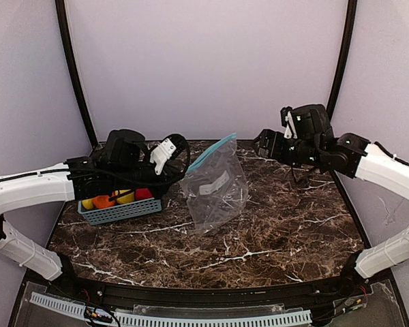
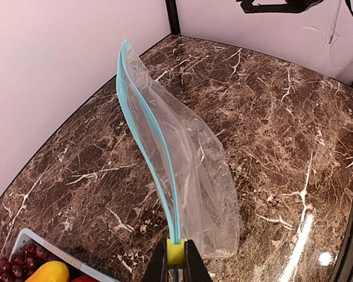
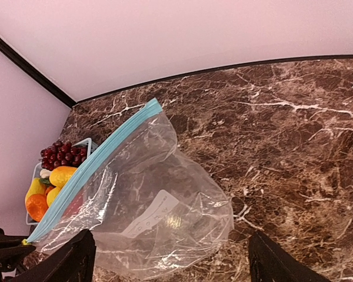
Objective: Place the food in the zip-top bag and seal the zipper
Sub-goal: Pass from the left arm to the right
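Note:
The clear zip-top bag (image 1: 215, 185) stands crumpled on the marble table, and nothing shows inside it. Its teal zipper (image 1: 211, 153) slants up toward the back. My left gripper (image 1: 183, 169) is shut on the zipper's near end; in the left wrist view the fingers (image 2: 176, 255) pinch the strip (image 2: 146, 126) with a yellow-green piece between them. The food lies in a teal basket (image 1: 119, 212): purple grapes (image 3: 62, 154), yellow (image 3: 62, 175) and orange (image 3: 36, 205) pieces. My right gripper (image 1: 262, 143) hovers open to the right of the bag, which (image 3: 159, 200) stands to the left of its empty jaws (image 3: 173, 264).
The basket sits at the table's left, partly under my left arm (image 1: 34, 187). A white label (image 3: 153, 211) shows on the bag. Pale walls and black corner posts (image 1: 71, 68) enclose the table. Bare marble (image 1: 286, 225) spreads in front and to the right of the bag.

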Robot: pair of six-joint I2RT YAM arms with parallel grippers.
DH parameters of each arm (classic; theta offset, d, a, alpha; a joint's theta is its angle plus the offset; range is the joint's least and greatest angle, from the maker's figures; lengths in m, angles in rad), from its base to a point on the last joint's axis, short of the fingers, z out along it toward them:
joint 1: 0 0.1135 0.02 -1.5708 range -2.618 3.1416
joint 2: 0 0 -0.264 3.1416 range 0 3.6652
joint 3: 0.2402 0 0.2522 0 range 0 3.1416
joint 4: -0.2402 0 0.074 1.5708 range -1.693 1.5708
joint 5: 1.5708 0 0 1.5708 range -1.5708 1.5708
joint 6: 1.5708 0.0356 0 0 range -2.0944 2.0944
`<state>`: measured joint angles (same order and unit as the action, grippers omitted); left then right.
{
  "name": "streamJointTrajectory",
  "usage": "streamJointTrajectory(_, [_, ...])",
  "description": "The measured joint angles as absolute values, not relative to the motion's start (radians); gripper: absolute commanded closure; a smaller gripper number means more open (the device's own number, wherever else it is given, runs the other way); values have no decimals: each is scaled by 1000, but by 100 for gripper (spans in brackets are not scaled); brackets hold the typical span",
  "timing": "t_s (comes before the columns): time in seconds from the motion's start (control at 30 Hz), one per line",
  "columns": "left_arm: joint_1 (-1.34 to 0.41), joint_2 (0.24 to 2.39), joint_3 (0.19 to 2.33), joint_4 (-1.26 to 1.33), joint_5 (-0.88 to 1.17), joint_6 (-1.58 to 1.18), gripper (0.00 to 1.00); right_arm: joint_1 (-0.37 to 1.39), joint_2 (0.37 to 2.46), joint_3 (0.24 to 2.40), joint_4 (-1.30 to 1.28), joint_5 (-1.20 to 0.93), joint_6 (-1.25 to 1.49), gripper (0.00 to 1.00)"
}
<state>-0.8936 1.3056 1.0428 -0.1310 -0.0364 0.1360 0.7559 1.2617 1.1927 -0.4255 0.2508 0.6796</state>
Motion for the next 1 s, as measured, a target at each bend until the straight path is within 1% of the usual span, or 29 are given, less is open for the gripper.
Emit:
streamJointTrajectory(0.07, [-908, 1303, 1037, -128, -43, 143, 99, 779, 1288, 1194, -410, 229, 696, 15])
streamJointTrajectory(0.23, [-967, 1299, 1029, -120, -73, 174, 99, 853, 1414, 1219, -377, 158, 725, 26])
streamJointTrajectory(0.3, [-985, 1299, 1029, -120, -89, 184, 99, 875, 1460, 1233, -369, 129, 739, 29])
streamJointTrajectory(0.43, [-1001, 1299, 1029, -120, -121, 200, 99, 897, 1492, 1259, -346, 97, 744, 35])
streamJointTrajectory(0.53, [-1005, 1300, 1029, -120, -144, 206, 99, 901, 1492, 1274, -320, 83, 747, 36])
streamJointTrajectory(0.63, [-1005, 1303, 1029, -120, -160, 208, 99, 902, 1492, 1277, -299, 75, 752, 31])
streamJointTrajectory(0.7, [-1005, 1306, 1029, -120, -166, 208, 99, 902, 1492, 1277, -287, 71, 756, 30])
streamJointTrajectory(1.0, [-1007, 1309, 1029, -120, -169, 218, 99, 902, 1509, 1285, -271, 75, 749, 39])
